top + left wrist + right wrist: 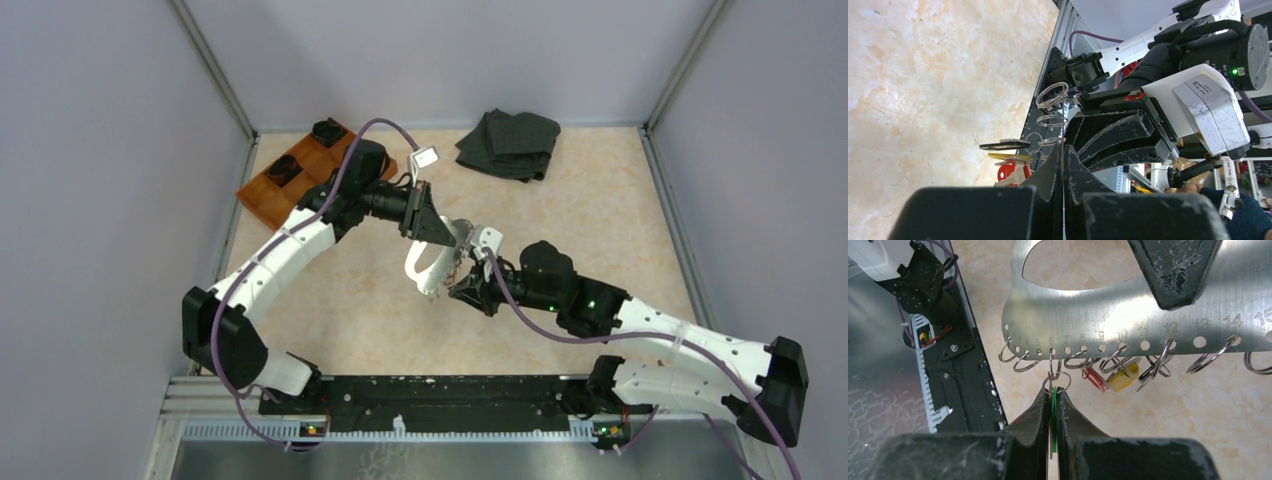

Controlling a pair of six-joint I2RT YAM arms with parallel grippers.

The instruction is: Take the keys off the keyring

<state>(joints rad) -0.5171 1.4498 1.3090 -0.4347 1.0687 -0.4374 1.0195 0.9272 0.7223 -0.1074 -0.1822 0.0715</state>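
My left gripper (1064,152) is shut on the edge of a flat steel plate (1148,305) with numbered holes, held above the table. Several keyrings (1020,360) hang from the plate's lower edge. One small keyring (1055,381) carries a green key (1053,410), and my right gripper (1053,392) is shut on that key just below the ring. A red key (1094,379) and a yellow key (1123,378) dangle from rings further right. From above, both grippers meet mid-table, the left gripper (432,225) over the plate (425,268) and the right gripper (466,290) beside it.
An orange tray (300,180) with black round objects sits at the back left. A folded dark cloth (510,143) lies at the back centre. Grey walls close in the table on three sides. The arms' black base rail (440,400) runs along the near edge.
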